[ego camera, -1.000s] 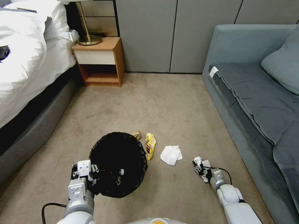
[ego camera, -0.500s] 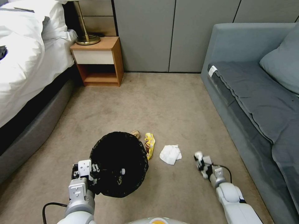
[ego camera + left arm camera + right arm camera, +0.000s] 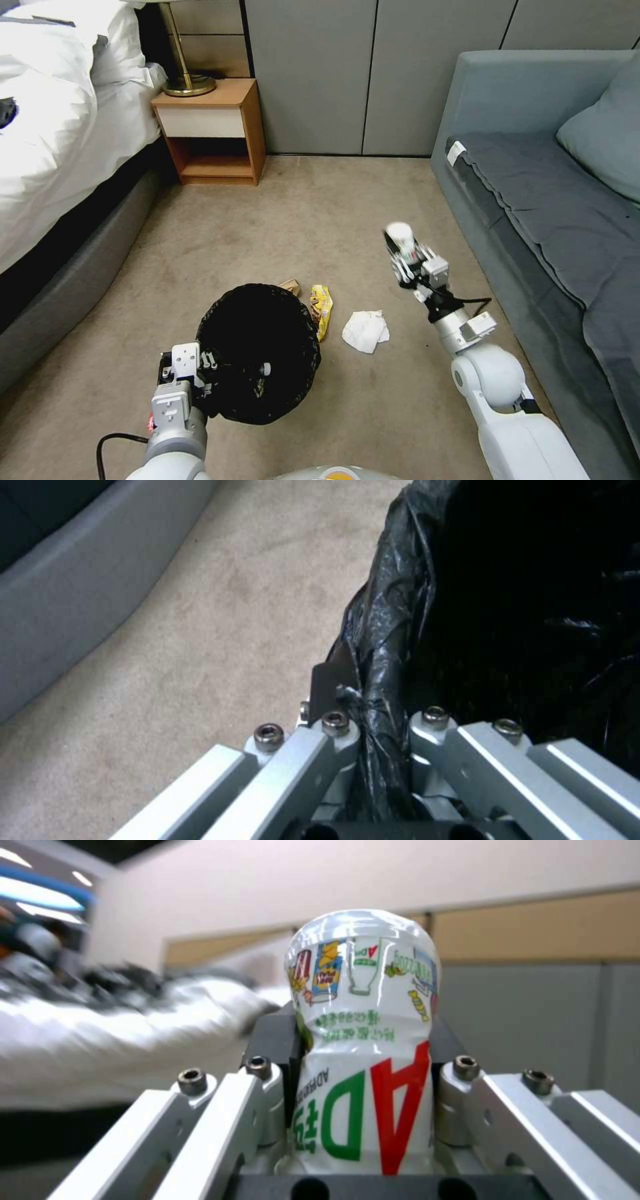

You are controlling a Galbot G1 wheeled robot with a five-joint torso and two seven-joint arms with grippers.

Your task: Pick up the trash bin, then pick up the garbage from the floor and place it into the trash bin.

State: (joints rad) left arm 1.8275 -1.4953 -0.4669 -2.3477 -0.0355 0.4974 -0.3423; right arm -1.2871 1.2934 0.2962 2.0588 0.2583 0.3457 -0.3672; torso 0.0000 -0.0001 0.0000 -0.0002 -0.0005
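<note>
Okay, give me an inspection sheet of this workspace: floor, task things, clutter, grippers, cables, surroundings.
Surface: beige carpet floor, faintly stained.
Trash bin: black-lined, held at its rim.
Garbage on floor: white tissue, yellow wrapper, brown paper scrap beside the bin.
Bottle: small, green and red print, raised in the air.
Clutter: nothing seen beyond the garbage.
Left gripper: shut on the bin's rim.
Right gripper: shut on the bottle, above the floor.
Cables: black cable at left arm; another at right wrist.
Surroundings: bed, nightstand with lamp, grey sofa.
</note>
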